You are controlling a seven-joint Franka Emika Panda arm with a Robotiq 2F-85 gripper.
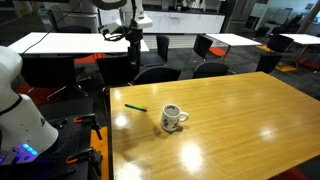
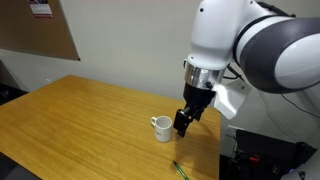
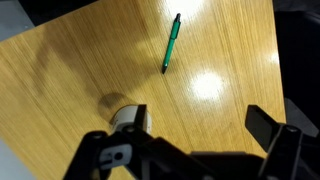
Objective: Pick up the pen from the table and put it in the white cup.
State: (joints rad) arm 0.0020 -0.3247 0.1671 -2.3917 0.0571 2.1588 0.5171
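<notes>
My pincer (image 3: 197, 114) hangs released and empty over the counter (image 3: 70, 70); the pen (image 3: 172, 42) lies flat ahead, well apart, its long axis crossing the finger line, so I'd need no twist

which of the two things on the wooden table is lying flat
The green pen: it lies flat on the table, while the white cup stands upright with its opening facing up.
</notes>
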